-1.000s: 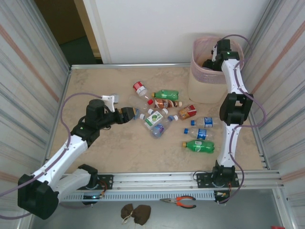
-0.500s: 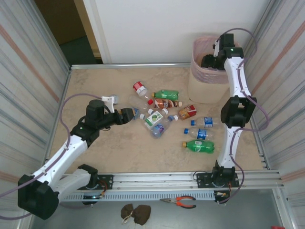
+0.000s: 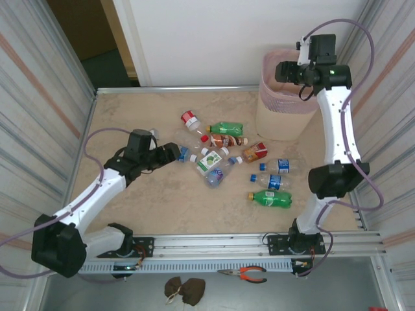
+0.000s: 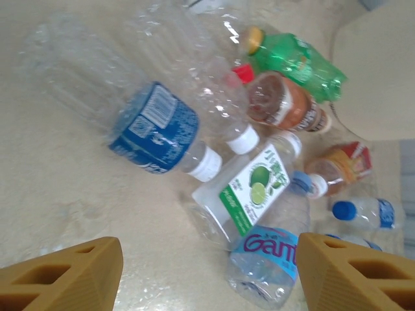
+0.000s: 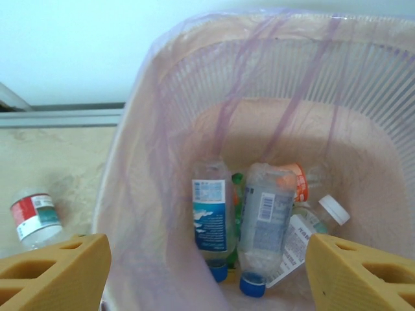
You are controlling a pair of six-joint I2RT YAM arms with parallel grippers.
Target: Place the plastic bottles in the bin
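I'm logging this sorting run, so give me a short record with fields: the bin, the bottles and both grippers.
Bin: tall pale pink mesh-sided plastic wastebasket, far right corner of the table
In bin: at least four small plastic bottles
On table: about ten small plastic drink bottles, lying clustered mid-table
Left gripper: open, empty, low at the cluster's left edge
Right gripper: open, empty, above the bin's mouth

Pretty evenly and brightly lit, shadows kept soft; plastic bottles (image 4: 154, 128) are rendered a bit blurry in the left wrist view.
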